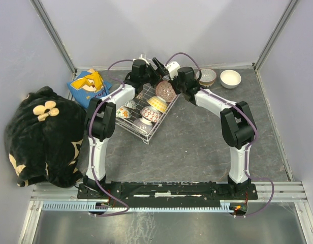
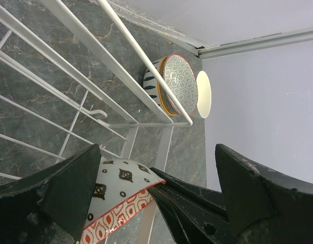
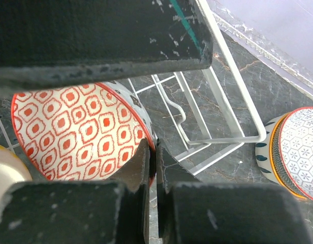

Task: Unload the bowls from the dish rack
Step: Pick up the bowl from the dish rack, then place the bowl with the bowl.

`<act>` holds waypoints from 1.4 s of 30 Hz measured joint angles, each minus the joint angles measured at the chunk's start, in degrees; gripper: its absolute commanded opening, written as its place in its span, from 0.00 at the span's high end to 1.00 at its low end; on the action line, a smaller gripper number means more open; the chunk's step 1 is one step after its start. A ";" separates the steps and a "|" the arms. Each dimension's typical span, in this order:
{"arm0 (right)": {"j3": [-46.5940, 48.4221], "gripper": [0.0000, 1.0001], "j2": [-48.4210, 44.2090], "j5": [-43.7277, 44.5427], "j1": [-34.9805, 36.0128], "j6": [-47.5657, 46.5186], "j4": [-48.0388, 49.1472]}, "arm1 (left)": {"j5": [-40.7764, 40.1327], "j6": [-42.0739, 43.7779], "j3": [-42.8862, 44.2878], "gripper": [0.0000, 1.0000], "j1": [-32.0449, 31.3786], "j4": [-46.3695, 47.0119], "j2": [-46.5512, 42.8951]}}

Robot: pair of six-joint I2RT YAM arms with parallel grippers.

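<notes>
Two hands sat over the far corner of the dish rack [image 1: 146,109]. I found the right hand [image 3: 154,162] clenched on the rim of the red-patterned bowl [image 3: 80,132], which stood tilted on edge inside the rack, its hollow facing that wrist. The left hand [image 2: 157,152] hung released just beside it, grasping nothing. I judged the coming move to be a straight lift clear of the wires. Other bowls [image 3: 299,152] stood stacked on the bench [image 3: 238,61] just outside the rack's corner.

We see both arms bent inward at 12 o'clock over the dish rack [image 1: 133,131], which holds several bowls [image 1: 150,114]. The right gripper [image 1: 173,87] meets a red-patterned bowl [image 1: 165,92]. Two further bowls [image 1: 230,79] sit at 1 o'clock, and a black cushion [image 1: 42,134] at 9.
</notes>
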 measured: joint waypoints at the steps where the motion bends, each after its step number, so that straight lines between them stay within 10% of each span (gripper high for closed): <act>1: 0.00 0.99 0.00 -0.42 -0.15 0.31 0.02 | -0.13 -0.07 0.00 0.01 0.00 0.00 0.00; 42: 11.32 0.99 -2.47 -7.89 -16.83 29.49 -1.44 | -10.80 -0.96 -19.58 0.01 2.43 6.29 -21.70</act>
